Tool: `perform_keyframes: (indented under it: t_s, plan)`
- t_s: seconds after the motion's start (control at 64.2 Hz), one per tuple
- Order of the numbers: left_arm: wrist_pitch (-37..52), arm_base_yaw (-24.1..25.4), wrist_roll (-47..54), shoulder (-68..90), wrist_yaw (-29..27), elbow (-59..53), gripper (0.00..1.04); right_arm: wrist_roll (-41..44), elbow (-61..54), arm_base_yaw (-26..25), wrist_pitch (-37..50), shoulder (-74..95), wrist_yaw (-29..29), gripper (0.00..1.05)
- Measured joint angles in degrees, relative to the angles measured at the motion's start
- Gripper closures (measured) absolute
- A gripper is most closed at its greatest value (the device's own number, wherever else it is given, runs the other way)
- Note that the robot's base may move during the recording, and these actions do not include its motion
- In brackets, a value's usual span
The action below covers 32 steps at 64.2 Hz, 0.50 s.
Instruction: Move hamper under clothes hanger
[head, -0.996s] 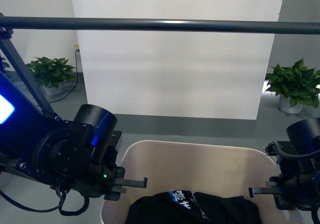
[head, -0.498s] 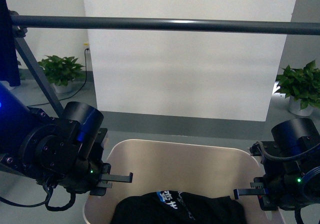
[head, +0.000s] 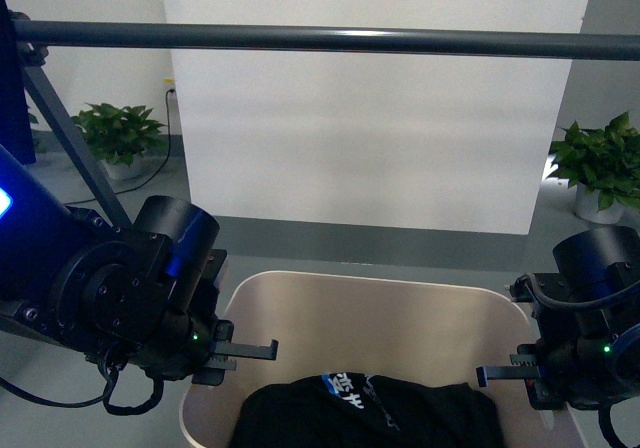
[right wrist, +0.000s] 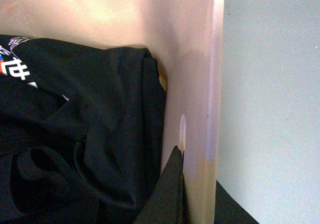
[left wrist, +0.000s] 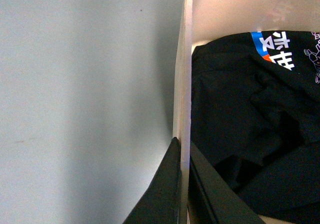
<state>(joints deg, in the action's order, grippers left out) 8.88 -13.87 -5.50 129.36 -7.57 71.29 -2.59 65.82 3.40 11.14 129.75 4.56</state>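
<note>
The left gripper point(head: 242, 352) and right gripper point(head: 505, 375) pinch opposite hamper point(head: 370, 303) walls

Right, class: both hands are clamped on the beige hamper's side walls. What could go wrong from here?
The left hand and right hand each pinch only a thin side wall of the hamper, so uneven arm motion could twist it or let a wall slip free. The black garment lies close to the right hand's inner finger and might snag on release.
</note>
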Motion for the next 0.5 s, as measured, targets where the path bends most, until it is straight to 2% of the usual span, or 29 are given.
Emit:
perform_keyframes:
  t_s: [0.218,0.265,0.374,0.498]
  plan:
    - [0.0,0.0,0.0,0.0,0.0,0.0,1.01,0.0,0.0,0.0,0.0,0.0,0.0,1.02]
    - [-1.5,-0.2,-1.8,0.0,-2.2,0.4,1.01,-0.2,0.0,0.0,0.0,0.0,-0.1,1.02]
    - [-7.0,-0.9,-8.1,1.0,-9.3,2.5,1.01,-2.9,1.0,-0.3,-2.4,0.2,-7.5,1.02]
    - [-7.6,-0.8,-11.3,3.0,-10.0,3.7,1.01,-4.0,1.8,-0.2,-2.5,1.9,-7.7,1.02]
